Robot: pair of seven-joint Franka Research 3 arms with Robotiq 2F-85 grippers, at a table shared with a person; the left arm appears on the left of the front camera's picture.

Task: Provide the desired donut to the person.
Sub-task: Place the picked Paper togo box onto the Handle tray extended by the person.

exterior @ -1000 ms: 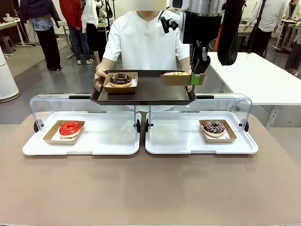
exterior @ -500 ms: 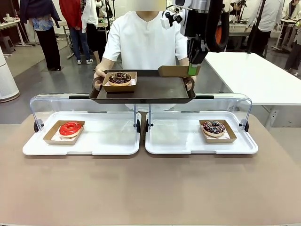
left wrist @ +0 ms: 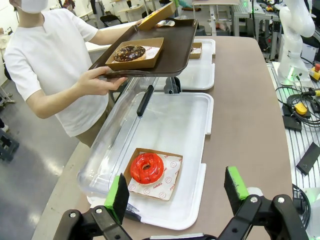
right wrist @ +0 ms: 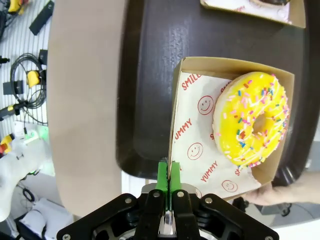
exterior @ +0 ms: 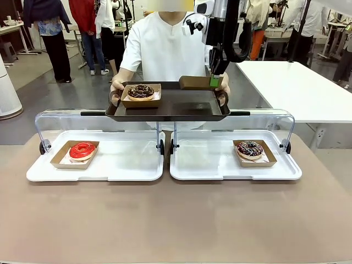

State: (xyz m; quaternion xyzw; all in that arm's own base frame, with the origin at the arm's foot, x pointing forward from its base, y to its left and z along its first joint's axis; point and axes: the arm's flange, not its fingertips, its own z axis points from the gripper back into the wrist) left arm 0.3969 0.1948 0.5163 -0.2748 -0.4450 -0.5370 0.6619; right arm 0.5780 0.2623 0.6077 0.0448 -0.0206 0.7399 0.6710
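Handing over the donut is almost done, I think: its box sits low over the person's brown tray but is not let go yet

On the left, a red donut lies in its box on the left white tray. The left gripper is held off to the side of it with jaws spread wide, holding nothing

The person in white holds the brown tray with both hands. A chocolate donut sits in a box on its left side

On its right side is the yellow sprinkle donut in a box. The right gripper pinches that box's edge with jaws pressed together

Far right, a dark sprinkle donut sits boxed on the right white tray
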